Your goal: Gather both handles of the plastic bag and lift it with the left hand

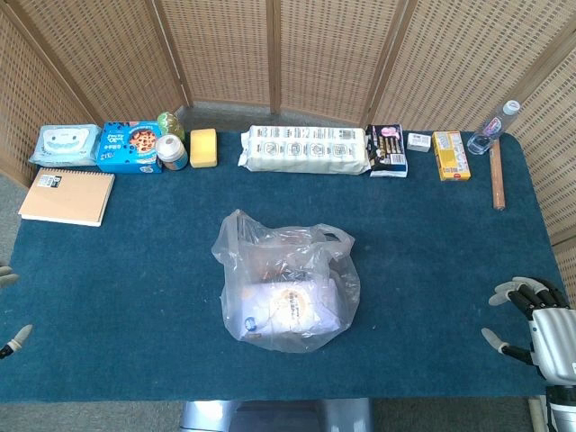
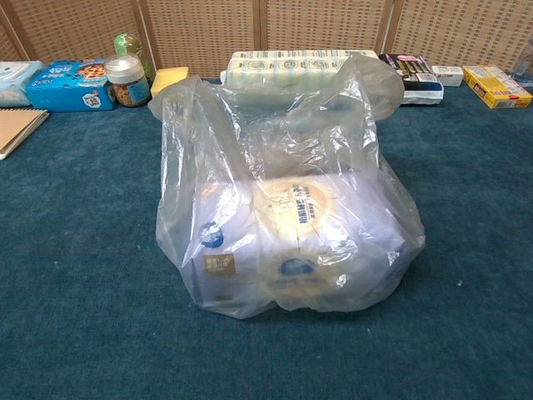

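Head view shows the plastic bag [image 1: 286,290] sitting near the middle of the blue counter [image 1: 135,270], slumped around a pale packaged item, with one handle [image 1: 236,225] standing up at its back left and the other handle [image 1: 335,239] looping at its back right. The left hand [image 1: 9,310] is only fingertips at the left frame edge, well apart from the bag; they look spread and hold nothing, though most of the hand is cut off. The right hand [image 1: 531,315] rests near the right edge with fingers apart, also empty and well apart from the bag. Gathering has not begun, so the job is at its very start. To do it well, I judge the left hand should come in over the bag from behind, sweep the two loops together above the load, and close through both openings rather than on loose film, which would likely slip or tear. Chest view shows the handles splayed wide apart, so the right hand may need to nudge its loop inward first; lifting straight up should keep the contents from tipping out.
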`<action>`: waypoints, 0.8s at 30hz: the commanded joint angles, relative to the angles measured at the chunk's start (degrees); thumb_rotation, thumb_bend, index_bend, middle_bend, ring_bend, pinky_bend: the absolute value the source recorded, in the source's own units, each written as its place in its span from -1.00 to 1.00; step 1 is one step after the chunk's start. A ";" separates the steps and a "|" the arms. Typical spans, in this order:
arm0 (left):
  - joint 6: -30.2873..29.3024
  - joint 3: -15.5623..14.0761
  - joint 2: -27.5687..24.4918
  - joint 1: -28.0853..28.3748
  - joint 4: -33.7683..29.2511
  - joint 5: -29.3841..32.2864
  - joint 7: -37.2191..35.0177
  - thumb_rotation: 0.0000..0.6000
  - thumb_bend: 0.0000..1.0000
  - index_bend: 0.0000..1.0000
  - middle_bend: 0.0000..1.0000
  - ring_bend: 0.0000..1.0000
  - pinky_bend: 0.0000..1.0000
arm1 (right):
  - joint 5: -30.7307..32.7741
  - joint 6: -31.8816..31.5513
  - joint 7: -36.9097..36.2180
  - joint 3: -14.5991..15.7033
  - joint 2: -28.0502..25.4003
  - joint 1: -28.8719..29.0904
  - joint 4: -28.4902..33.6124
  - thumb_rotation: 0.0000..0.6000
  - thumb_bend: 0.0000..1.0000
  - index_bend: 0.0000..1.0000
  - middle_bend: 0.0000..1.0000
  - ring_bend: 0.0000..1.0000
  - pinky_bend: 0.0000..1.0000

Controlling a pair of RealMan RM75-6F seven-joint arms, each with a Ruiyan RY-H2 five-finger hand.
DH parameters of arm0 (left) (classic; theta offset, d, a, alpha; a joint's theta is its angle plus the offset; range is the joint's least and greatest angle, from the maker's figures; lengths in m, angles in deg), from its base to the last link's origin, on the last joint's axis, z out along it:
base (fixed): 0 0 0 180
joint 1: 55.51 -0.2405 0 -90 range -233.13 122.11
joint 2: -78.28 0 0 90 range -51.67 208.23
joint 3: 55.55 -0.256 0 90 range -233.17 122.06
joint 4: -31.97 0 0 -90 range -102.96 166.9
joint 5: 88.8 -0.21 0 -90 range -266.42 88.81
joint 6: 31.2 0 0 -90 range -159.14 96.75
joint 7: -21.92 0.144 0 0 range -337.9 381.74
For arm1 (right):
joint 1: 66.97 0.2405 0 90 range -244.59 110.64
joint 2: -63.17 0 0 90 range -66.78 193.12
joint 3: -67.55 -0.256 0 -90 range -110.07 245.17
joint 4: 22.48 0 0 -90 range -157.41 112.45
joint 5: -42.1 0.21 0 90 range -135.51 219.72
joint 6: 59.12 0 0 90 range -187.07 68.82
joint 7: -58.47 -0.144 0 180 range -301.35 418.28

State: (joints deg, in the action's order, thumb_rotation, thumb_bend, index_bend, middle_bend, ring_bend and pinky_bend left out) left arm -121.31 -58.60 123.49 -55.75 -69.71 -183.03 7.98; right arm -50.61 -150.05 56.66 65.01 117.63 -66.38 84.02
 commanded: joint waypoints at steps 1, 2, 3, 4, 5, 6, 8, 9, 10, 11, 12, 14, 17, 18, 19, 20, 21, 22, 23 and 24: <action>0.58 -0.01 0.25 0.23 0.11 0.27 0.26 -0.04 -0.44 -0.60 -0.62 -0.82 -0.55 | 0.19 0.21 0.06 0.02 0.06 0.05 -0.11 1.00 -0.63 -0.11 -0.26 -0.50 -0.65; 0.75 -0.01 0.32 0.30 0.08 0.35 0.32 -0.04 -0.44 -0.60 -0.62 -0.82 -0.55 | 0.25 0.26 0.03 0.03 0.04 0.05 -0.13 1.00 -0.63 -0.11 -0.26 -0.50 -0.65; 0.83 0.02 0.37 0.34 0.05 0.40 0.37 -0.04 -0.44 -0.60 -0.62 -0.82 -0.55 | 0.29 0.24 -0.03 0.01 0.01 0.04 -0.16 1.00 -0.63 -0.10 -0.26 -0.50 -0.65; 0.81 0.08 0.43 0.37 0.02 0.43 0.41 -0.04 -0.44 -0.60 -0.62 -0.82 -0.55 | 0.33 0.17 -0.10 -0.02 -0.03 0.01 -0.20 1.00 -0.63 -0.10 -0.26 -0.50 -0.65; 0.65 0.21 0.50 0.40 -0.05 0.42 0.45 -0.05 -0.44 -0.60 -0.62 -0.82 -0.55 | 0.38 0.00 -0.19 -0.07 -0.07 -0.05 -0.24 1.00 -0.63 -0.10 -0.26 -0.50 -0.65; 0.55 0.28 0.56 0.42 -0.10 0.38 0.45 -0.05 -0.44 -0.60 -0.62 -0.82 -0.55 | 0.39 -0.11 -0.31 -0.09 -0.10 -0.10 -0.27 1.00 -0.63 -0.10 -0.26 -0.50 -0.65; 0.16 0.43 0.63 0.44 -0.24 0.17 0.06 -0.05 -0.44 -0.60 -0.62 -0.82 -0.55 | 0.33 -0.38 -0.54 -0.10 -0.22 -0.23 -0.27 1.00 -0.63 -0.11 -0.26 -0.50 -0.65; 0.02 0.50 0.64 0.45 -0.24 0.11 -0.12 -0.04 -0.44 -0.60 -0.62 -0.82 -0.55 | 0.25 -0.47 -0.66 -0.07 -0.30 -0.28 -0.23 1.00 -0.63 -0.11 -0.26 -0.50 -0.65; -0.05 0.56 0.62 0.48 -0.24 0.08 -0.24 -0.04 -0.44 -0.60 -0.62 -0.82 -0.55 | 0.17 -0.46 -0.72 -0.02 -0.32 -0.30 -0.20 1.00 -0.63 -0.11 -0.26 -0.50 -0.65; 0.00 0.61 0.60 0.55 -0.22 0.12 -0.32 -0.03 -0.44 -0.60 -0.62 -0.82 -0.55 | 0.14 -0.46 -0.71 -0.01 -0.27 -0.30 -0.23 1.00 -0.63 -0.11 -0.26 -0.50 -0.65; 0.07 0.65 0.58 0.61 -0.23 0.17 -0.37 -0.04 -0.44 -0.60 -0.62 -0.82 -0.55 | 0.13 -0.48 -0.69 -0.01 -0.25 -0.31 -0.23 1.00 -0.63 -0.11 -0.26 -0.50 -0.65; 0.90 0.74 0.59 1.15 -0.24 0.25 -1.08 -0.04 -0.44 -0.60 -0.62 -0.82 -0.55 | 0.11 -0.64 -0.64 0.02 -0.27 -0.42 -0.20 1.00 -0.63 -0.11 -0.26 -0.50 -0.65; 2.52 0.66 0.30 2.19 0.04 0.01 -3.86 -0.04 -0.46 -0.60 -0.62 -0.82 -0.56 | -0.02 -1.00 -0.75 0.03 -0.39 -0.61 -0.14 1.00 -0.63 -0.10 -0.26 -0.50 -0.65; 3.24 0.63 0.10 2.65 0.31 -0.05 -4.75 -0.06 -0.48 -0.60 -0.62 -0.82 -0.56 | -0.04 -1.10 -0.80 0.00 -0.42 -0.64 -0.15 1.00 -0.63 -0.10 -0.26 -0.50 -0.65; 3.83 0.59 -0.05 3.03 0.57 -0.19 -5.07 -0.08 -0.51 -0.60 -0.62 -0.82 -0.57 | -0.05 -1.20 -0.85 -0.01 -0.46 -0.69 -0.16 1.00 -0.63 -0.10 -0.26 -0.50 -0.65; 4.57 0.53 -0.22 3.51 0.95 -0.45 -5.11 -0.11 -0.56 -0.60 -0.62 -0.82 -0.58 | -0.12 -1.32 -0.94 0.01 -0.50 -0.76 -0.17 1.00 -0.63 -0.10 -0.26 -0.50 -0.66; 5.05 0.49 -0.30 3.83 1.13 -0.62 -5.15 -0.13 -0.62 -0.60 -0.62 -0.82 -0.59 | -0.17 -1.37 -0.98 0.04 -0.54 -0.80 -0.18 1.00 -0.63 -0.10 -0.26 -0.50 -0.66; 5.56 0.46 -0.33 4.17 1.24 -0.72 -5.37 -0.19 -0.65 -0.60 -0.62 -0.82 -0.60 | -0.21 -1.43 -1.02 0.07 -0.59 -0.85 -0.18 1.00 -0.63 -0.11 -0.26 -0.51 -0.67; 5.99 0.41 -0.37 4.46 1.26 -0.85 -5.81 -0.33 -0.69 -0.60 -0.62 -0.82 -0.61 | -0.25 -1.49 -1.07 0.08 -0.60 -0.89 -0.20 1.00 -0.63 -0.11 -0.26 -0.51 -0.67; 6.90 0.28 -0.44 5.08 1.32 -1.20 -7.11 -0.54 -0.72 -0.60 -0.62 -0.82 -0.62 | -0.29 -1.62 -1.13 0.09 -0.64 -0.96 -0.21 1.00 -0.63 -0.11 -0.26 -0.51 -0.67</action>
State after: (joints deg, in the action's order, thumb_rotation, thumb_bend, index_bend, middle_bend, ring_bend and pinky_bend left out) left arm -115.52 -58.15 123.24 -51.50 -68.64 -183.76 2.17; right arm -50.88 -151.63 55.55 65.09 117.01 -67.31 83.82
